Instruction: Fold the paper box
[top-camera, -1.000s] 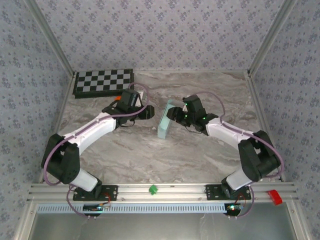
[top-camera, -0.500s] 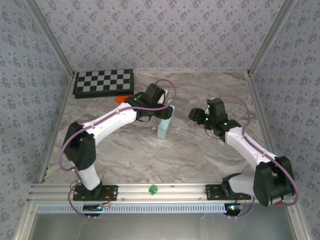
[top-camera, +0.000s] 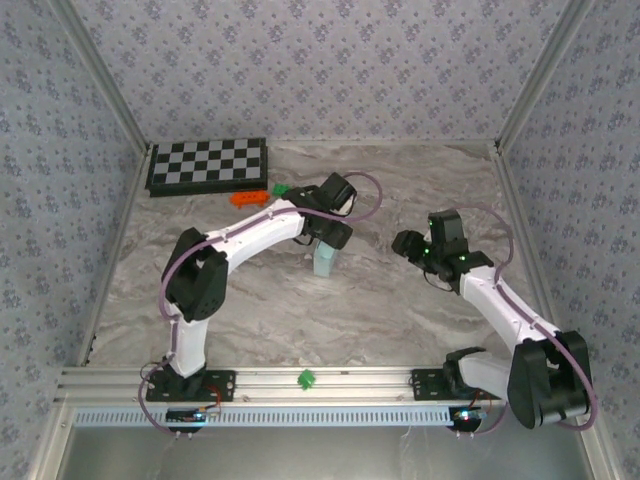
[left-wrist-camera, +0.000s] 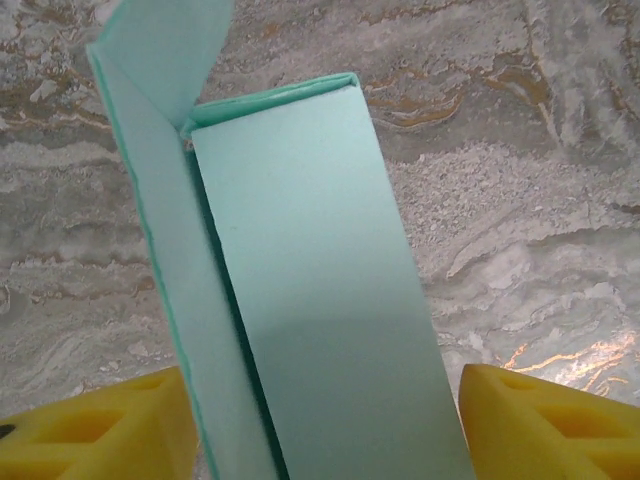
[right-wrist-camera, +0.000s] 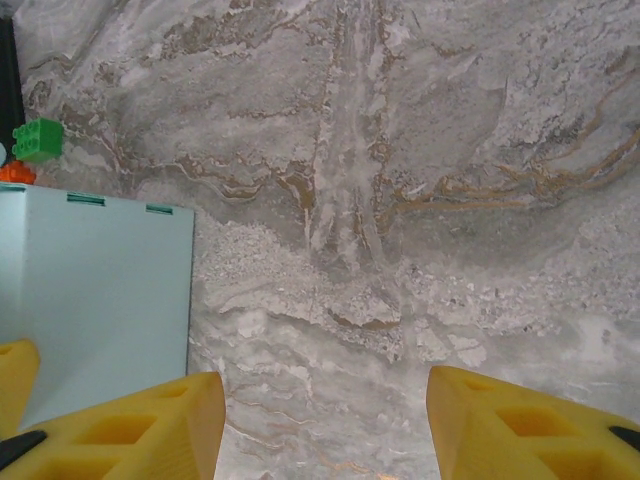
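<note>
The checkered board lies at the far left corner, as it did a second ago. By its near right corner, an orange piece and a green piece show on the table; the left arm covered the green one in the earlier frames.

The big change is a swap of arms. A second ago the left arm was reaching toward the middle, just short of the box. Now it stretches across to the middle, with the left gripper down over the paper box. In the left wrist view its yellow fingers stand wide, astride the pale mint card. One long panel runs up between them, and a loose side flap stands open at the left. Whether the pads actually press the card I cannot tell.

The box sits at the centre of the table, about where it was, though less of its length shows from above than before.

The right gripper, which was against the box a second ago, has drawn off to the right. Its fingers are spread with only bare marble between them, and the box stands beside its left finger, apart from it.

I judge that the fold is partly made: the body is formed, the flap is not yet tucked, and the left arm now has the work
</note>
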